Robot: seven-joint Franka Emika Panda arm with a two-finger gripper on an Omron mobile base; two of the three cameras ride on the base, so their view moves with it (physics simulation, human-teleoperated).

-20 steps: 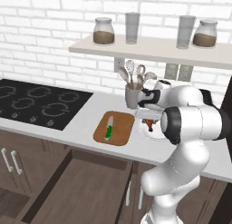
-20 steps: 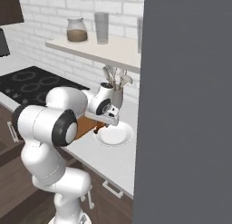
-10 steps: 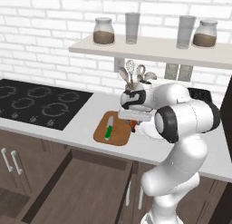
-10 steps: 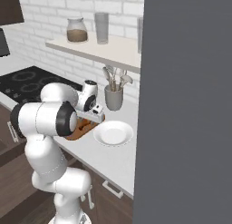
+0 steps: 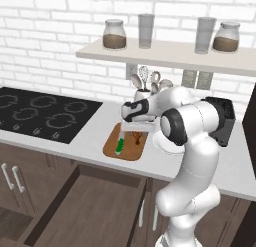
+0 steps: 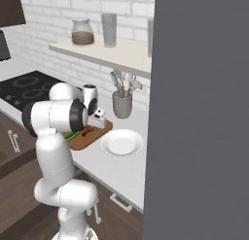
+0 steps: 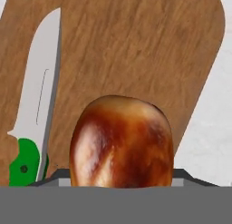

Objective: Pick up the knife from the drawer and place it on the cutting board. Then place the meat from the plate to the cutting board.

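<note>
The cutting board (image 5: 125, 144) lies on the counter (image 5: 90, 141) between the stove and the plate (image 6: 121, 143), which is bare. On the board the knife (image 7: 34, 105) lies along one long edge, its long axis parallel to that edge, green handle toward the counter's front edge. The gripper (image 5: 136, 132) hangs over the board's other half, clamped on the meat (image 7: 121, 141), which hangs lengthwise below the hand, just beside the knife; the board lies straight below
</note>
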